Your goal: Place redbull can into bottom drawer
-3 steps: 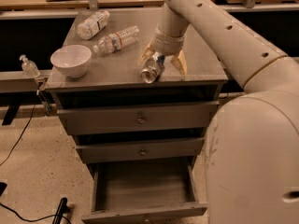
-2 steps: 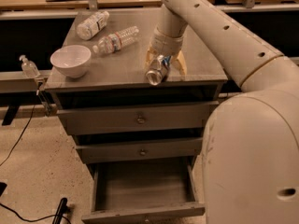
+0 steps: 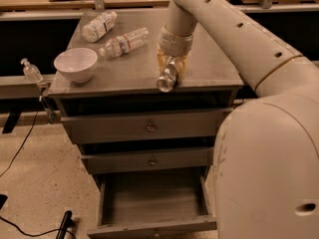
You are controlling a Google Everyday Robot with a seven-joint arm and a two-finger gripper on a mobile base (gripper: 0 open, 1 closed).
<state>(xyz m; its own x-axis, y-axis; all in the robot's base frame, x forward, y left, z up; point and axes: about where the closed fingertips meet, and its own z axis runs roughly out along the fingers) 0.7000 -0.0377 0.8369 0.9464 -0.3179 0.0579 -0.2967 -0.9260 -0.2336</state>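
The redbull can (image 3: 166,77), slim and silver, is held tilted in my gripper (image 3: 171,69), its end pointing toward the cabinet's front edge. The gripper's yellowish fingers (image 3: 181,67) are shut on the can just above the grey cabinet top (image 3: 209,68), near its front right. The bottom drawer (image 3: 152,197) is pulled open below, with a plain grey interior and nothing in it. The two shallower drawers above it (image 3: 149,127) (image 3: 152,161) are closed.
Two clear water bottles (image 3: 98,26) (image 3: 124,42) lie on the back left of the cabinet top. A white bowl (image 3: 76,64) stands at the front left. A small pump bottle (image 3: 32,71) sits on a ledge to the left. My arm's large body (image 3: 269,163) fills the right.
The gripper with the can has hardly moved. The bottles and bowl have not moved.
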